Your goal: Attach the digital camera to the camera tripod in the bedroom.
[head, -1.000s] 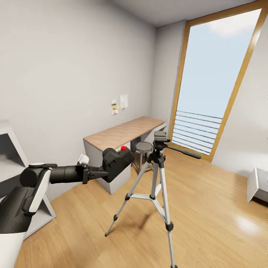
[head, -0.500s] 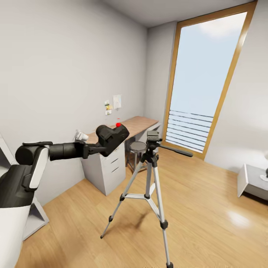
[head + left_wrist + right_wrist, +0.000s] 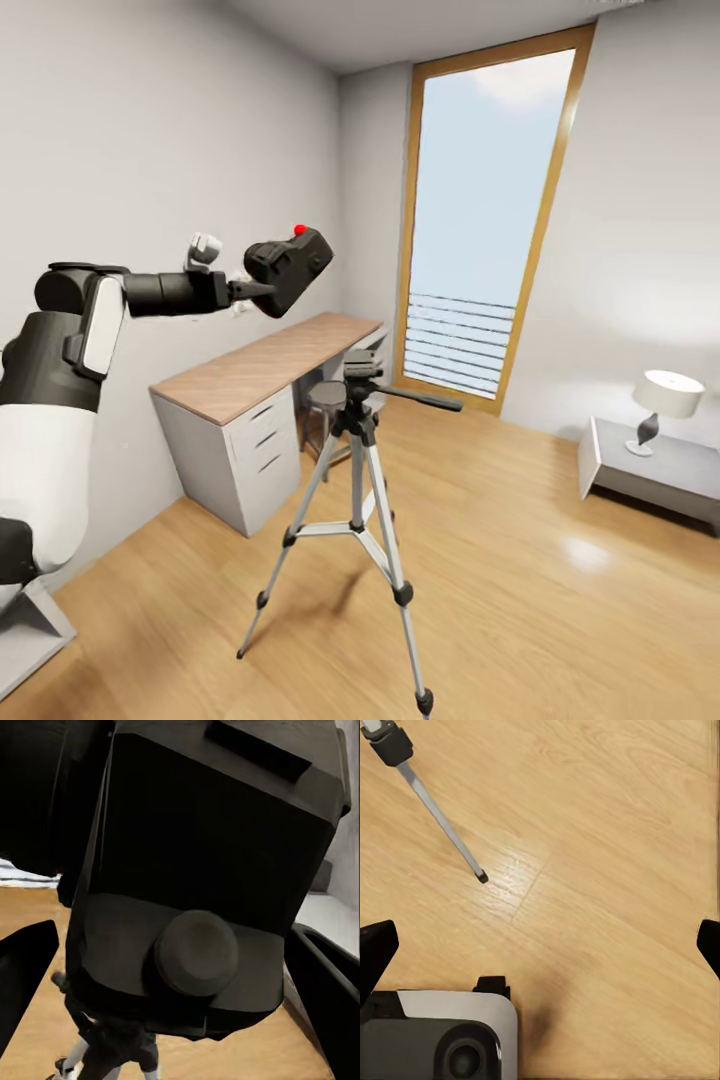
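My left gripper (image 3: 262,288) is shut on the digital camera (image 3: 290,268), a chunky black body with a small red button (image 3: 299,230) on top, held high in front of the grey wall. The camera tripod (image 3: 358,470) stands on the wood floor below and to the right of it, with its black head (image 3: 362,365) bare and its pan handle (image 3: 422,398) pointing right. In the left wrist view the camera (image 3: 202,870) sits between the two fingers (image 3: 26,971), above the tripod head (image 3: 112,1050). My right gripper (image 3: 540,945) hangs open over the floor near a tripod foot (image 3: 481,877).
A wood-topped white desk (image 3: 262,365) with drawers runs along the left wall, with a round stool (image 3: 325,395) beside it, just behind the tripod. The tall wood-framed window (image 3: 485,220) is at the back. A lamp (image 3: 668,395) stands on a low grey table (image 3: 650,470) at right.
The left arm has lifted the camera from about tripod-head height to well above it. The head view has shifted too, bringing the lamp and low table into sight.
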